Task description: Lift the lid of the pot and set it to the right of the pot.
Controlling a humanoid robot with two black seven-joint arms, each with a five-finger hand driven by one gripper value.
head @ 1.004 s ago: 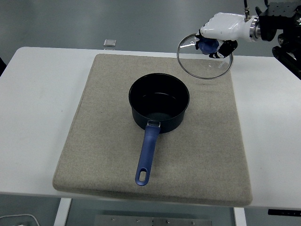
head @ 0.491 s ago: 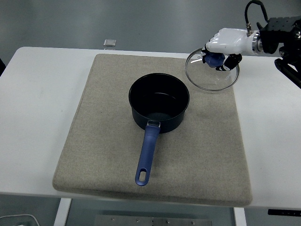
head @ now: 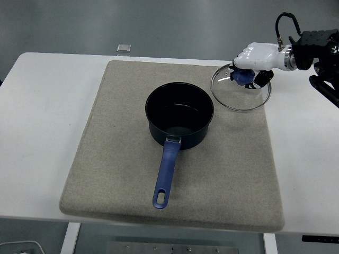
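The right hand (head: 254, 59) is clamped on the blue knob of the glass lid (head: 241, 88) over the mat's (head: 122, 174) far right corner, beside the pot (head: 179, 115); released tilted, it could slide onto the table (head: 42, 106).

Clear glass lid (head: 241, 92) with a metal rim; glossy dark pot (head: 179, 117); rough beige cloth mat (head: 116, 159); smooth white bench (head: 42, 116).
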